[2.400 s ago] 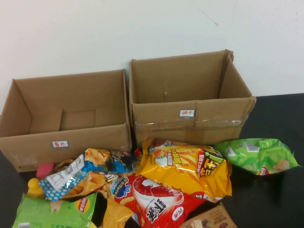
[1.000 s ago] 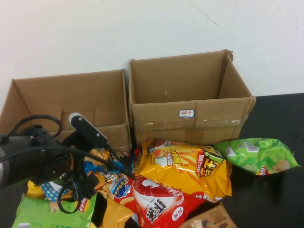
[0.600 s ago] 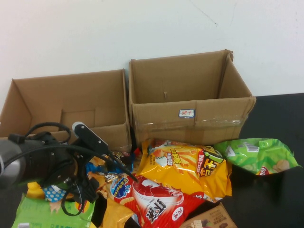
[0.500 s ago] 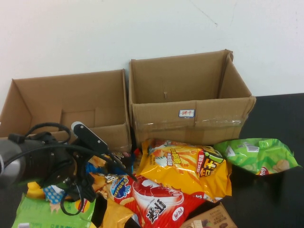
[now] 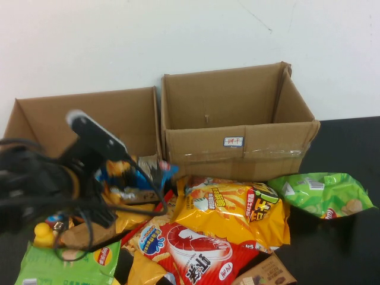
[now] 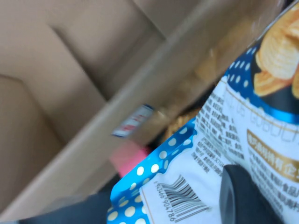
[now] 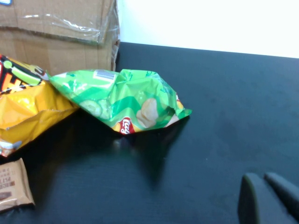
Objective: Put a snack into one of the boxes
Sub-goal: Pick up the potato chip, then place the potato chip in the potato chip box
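The blue chip bag (image 5: 133, 175) with white dots is up off the pile, at about 8 o'clock on the table, right in front of the left box (image 5: 89, 127) and close to its front wall. The left gripper (image 5: 122, 178) is clamped on this bag; in the left wrist view one dark finger (image 6: 245, 196) presses on the bag's white back by the barcode. Just under the bag lie more snacks: a red bag (image 5: 193, 252) at 6 o'clock, a big yellow bag (image 5: 234, 208) near the middle, and a green bag (image 5: 62, 264) at 7 o'clock. Another green bag (image 5: 320, 194) sits alone at 4 o'clock. The right box (image 5: 237, 122) stands at 12 o'clock, touching the left box. The right gripper (image 7: 268, 198) hovers well above the dark table (image 7: 224, 93), off to the right of that lone green bag, with its two fingers nearly together and holding nothing.
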Motion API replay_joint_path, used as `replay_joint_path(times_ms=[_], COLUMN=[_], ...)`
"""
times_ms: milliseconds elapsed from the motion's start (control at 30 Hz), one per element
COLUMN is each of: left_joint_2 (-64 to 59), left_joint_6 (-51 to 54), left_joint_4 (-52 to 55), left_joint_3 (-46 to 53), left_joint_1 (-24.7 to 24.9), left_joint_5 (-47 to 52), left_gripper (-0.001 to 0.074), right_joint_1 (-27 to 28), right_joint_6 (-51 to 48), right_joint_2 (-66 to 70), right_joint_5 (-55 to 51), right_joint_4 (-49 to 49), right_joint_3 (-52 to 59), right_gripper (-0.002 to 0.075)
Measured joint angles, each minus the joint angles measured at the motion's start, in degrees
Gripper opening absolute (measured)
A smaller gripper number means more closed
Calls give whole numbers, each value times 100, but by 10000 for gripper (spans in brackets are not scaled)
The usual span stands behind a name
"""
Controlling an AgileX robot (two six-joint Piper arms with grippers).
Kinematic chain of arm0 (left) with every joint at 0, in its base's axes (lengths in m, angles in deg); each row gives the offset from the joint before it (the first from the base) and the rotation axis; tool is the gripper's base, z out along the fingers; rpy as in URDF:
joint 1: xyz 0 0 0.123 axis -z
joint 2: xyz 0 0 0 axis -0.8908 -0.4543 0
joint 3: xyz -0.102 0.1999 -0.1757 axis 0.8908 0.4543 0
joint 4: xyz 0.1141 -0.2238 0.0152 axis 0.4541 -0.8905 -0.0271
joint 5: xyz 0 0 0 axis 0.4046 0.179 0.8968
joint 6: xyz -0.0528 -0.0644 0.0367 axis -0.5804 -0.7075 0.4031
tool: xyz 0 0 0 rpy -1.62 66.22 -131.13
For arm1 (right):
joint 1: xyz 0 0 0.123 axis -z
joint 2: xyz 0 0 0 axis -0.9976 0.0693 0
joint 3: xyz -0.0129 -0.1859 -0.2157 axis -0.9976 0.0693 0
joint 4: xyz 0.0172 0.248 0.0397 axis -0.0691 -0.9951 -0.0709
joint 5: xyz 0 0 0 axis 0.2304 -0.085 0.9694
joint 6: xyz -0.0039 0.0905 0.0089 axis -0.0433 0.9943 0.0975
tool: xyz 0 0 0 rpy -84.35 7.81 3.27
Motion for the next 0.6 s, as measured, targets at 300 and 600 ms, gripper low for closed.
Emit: replay_joint_path(times_ms=[300,600], left_joint_2=[1831,571], left_joint_6=[-181,-581], left_joint_4=[806,1806], left_joint_3=[-9,-381], left_joint_1=[186,-1668], left_joint_5=[-53,-2209], left_gripper=[110,106], right_joint_1=[0,0], right_joint_6=[0,0], right_joint_2=[0,0], right_joint_5=[0,0], right_joint_4=[0,0], right_joint_3=[0,0], right_gripper=[-1,-1])
